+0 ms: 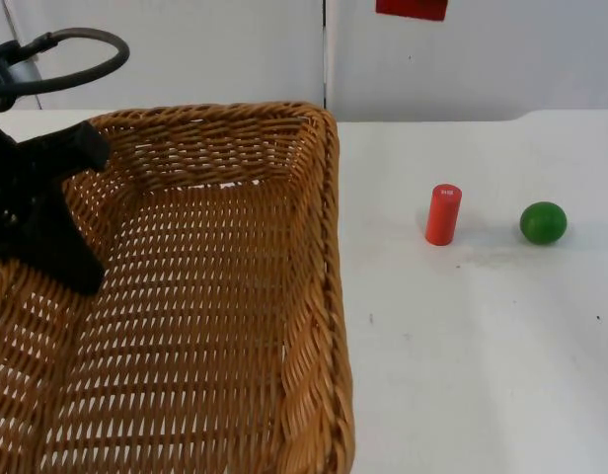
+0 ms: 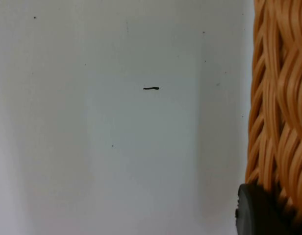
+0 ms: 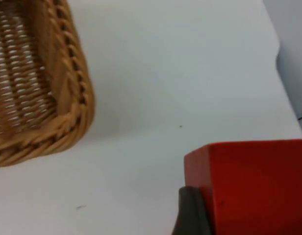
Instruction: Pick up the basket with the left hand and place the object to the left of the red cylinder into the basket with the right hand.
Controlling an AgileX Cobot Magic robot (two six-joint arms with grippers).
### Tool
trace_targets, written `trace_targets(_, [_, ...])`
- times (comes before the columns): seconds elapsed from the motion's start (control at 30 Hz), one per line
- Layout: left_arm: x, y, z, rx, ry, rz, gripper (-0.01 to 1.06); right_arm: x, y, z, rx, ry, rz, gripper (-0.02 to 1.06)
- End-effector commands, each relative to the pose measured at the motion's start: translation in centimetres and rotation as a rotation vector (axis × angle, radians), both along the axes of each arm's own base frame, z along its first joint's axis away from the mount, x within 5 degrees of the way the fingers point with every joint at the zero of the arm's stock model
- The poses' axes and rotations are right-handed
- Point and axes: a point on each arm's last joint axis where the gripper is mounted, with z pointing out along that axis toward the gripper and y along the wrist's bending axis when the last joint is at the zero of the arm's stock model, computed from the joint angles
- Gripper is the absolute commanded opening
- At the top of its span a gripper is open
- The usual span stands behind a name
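Grippers clamped — left (image 1: 47, 212) on 1 basket (image 1: 314, 296), right (image 3: 190, 215) on 1 red block (image 3: 254, 186).

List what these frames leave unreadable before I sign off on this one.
Top view: the red block is cut off by the upper edge, so its shape is unclear.
Top view: the basket runs past the near and left picture edges.
Left wrist view: the left end effector has its second fingertip hidden behind the wicker rim.
Top view: the mark on the red cylinder is too small to read.
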Motion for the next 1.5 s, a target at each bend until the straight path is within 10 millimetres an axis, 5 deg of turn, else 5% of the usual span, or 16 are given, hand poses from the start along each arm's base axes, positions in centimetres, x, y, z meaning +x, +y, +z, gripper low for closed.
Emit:
trace_targets(0.0, [-0.1, 0.0, 0.3, 0.001, -0.013, -0.004, 0.00, -1.4, 0.9, 0.7, 0.014, 0.038, 0.041, 0.00])
trace_targets(0.83, [0.0, 0.2, 0.3, 0.022, -0.025, -0.014, 0.00, -9.2, 10.4, 0.4, 0.011, 0.080, 0.297, 0.00])
trace_targets(1.17, [0.0, 0.2, 0.3, 0.025, -0.032, -0.029, 0.00, -8.9, 10.9, -4.5, 0.025, 0.086, 0.224, 0.00])
trace_targets(1.47, [0.0, 0.2, 0.3, 0.027, -0.039, -0.032, 0.00, -8.8, 11.1, -6.7, 0.094, 0.103, 0.162, 0.00])
